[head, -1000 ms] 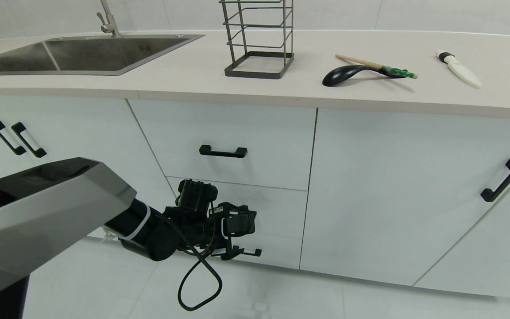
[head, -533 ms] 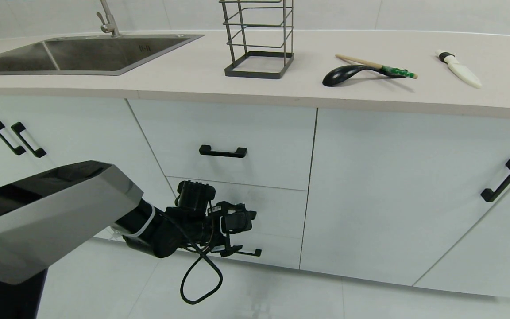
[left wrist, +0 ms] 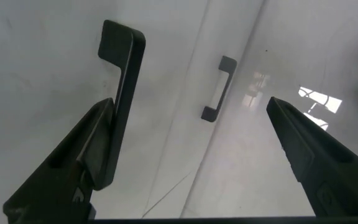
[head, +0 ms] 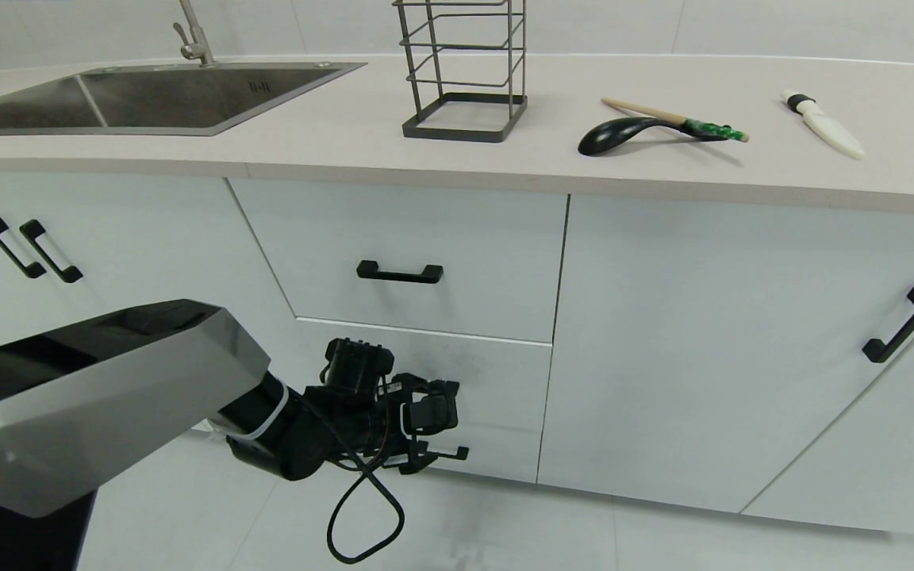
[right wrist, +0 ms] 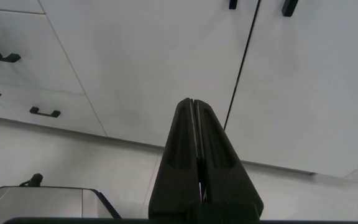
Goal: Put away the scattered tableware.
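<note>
Nothing stowed yet, I judge. Left gripper [left wrist: 191, 109] jaws apart beside lower drawer handle [left wrist: 122, 87]; right gripper [right wrist: 194, 109] pressed together. Black spoon [head: 614, 133], chopstick [head: 667, 116] and white knife [head: 826, 125] lie on counter [head: 306, 135] well above left gripper; wire rack [head: 463, 119] empty.

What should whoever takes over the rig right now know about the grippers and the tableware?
Left gripper: open, low at the lower drawer, its handle next to one finger, not gripped.
Right gripper: shut, empty, facing the cabinet doors.
Things: spoon, chopstick lying across the spoon's stem, and knife, all on the counter to the right of the rack.
Done: nothing put away; the drawer looks slightly open.
Left: probably grip the handle, then move all three pieces.
</note>
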{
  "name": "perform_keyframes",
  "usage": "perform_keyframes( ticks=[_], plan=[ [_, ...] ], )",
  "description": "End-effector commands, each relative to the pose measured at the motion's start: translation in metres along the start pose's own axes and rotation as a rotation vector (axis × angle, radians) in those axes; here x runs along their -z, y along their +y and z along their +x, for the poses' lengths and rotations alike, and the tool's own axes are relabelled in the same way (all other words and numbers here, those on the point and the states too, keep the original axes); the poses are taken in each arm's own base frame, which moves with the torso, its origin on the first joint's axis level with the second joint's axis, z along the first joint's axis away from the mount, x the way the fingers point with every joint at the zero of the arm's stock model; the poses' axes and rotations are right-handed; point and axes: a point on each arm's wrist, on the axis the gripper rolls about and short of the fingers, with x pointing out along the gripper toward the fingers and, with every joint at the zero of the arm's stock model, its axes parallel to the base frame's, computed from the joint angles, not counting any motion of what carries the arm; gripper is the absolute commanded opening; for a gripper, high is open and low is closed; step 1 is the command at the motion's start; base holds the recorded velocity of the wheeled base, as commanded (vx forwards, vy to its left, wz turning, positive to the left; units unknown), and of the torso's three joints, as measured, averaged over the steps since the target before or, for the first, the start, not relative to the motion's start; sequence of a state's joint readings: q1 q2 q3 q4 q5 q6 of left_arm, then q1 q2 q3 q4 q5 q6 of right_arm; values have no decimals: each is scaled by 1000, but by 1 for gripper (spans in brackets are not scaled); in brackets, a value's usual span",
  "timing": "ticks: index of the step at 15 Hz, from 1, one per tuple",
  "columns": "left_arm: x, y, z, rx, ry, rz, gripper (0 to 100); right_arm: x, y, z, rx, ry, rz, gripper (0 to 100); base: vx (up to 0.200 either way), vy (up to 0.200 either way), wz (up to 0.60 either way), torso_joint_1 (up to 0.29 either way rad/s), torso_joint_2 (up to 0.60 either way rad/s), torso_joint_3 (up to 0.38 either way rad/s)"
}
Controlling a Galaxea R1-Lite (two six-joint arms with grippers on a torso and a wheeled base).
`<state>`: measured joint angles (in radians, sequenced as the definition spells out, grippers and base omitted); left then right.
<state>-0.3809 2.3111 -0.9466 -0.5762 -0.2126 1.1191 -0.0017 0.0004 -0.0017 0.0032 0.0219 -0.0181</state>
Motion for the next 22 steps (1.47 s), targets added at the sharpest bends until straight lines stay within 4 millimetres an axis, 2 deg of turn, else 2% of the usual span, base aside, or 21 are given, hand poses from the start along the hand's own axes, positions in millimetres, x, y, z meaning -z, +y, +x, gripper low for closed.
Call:
perform_keyframes(
  ticks=[1,5,6,7,8,9,10,11,12,13,15,16,17,19,22],
  plan=[
    [3,-11,-4,49,14,-14,100,0,0,0,-1,0,0,0,0,0,0,0,0,0],
    [2,-13,-12,33,6,-14,100,0,0,0,0,0,0,0,0,0,0,0,0,0],
    [1,-16,-23,35,8,-13,100,0,0,0,-1,0,0,0,0,0,0,0,0,0],
    [1,-17,-26,35,8,-13,100,0,0,0,0,0,0,0,0,0,0,0,0,0],
    [-2,-23,-45,39,8,-11,100,0,0,0,0,0,0,0,0,0,0,0,0,0],
    [-2,-23,-45,39,8,-11,100,0,0,0,0,0,0,0,0,0,0,0,0,0],
    [-7,-29,-72,31,-6,3,100,0,0,0,-1,0,0,0,0,0,0,0,0,0],
    [-10,-34,-81,34,-12,5,100,0,0,0,0,0,0,0,0,0,0,0,0,0],
    [-14,-39,-106,13,-24,12,100,0,0,0,-1,0,0,0,0,0,0,0,0,0],
    [-16,-43,-120,-1,-33,14,100,0,0,0,-1,0,0,0,0,0,0,0,0,0],
    [-23,-41,-147,-65,-59,25,100,0,0,0,-1,0,0,0,0,0,0,0,0,0],
    [-25,-40,-151,-76,-67,30,100,0,0,0,-1,0,0,0,0,0,0,0,0,0],
    [-35,-38,-160,-106,-103,49,100,0,0,0,-1,0,0,0,0,0,0,0,0,0],
    [-45,-40,-163,-115,-132,26,100,0,0,0,-1,0,0,0,0,0,0,0,0,0],
    [-49,-40,-161,-128,-119,25,100,0,0,0,-1,0,0,0,0,0,0,0,0,0]
  ],
)
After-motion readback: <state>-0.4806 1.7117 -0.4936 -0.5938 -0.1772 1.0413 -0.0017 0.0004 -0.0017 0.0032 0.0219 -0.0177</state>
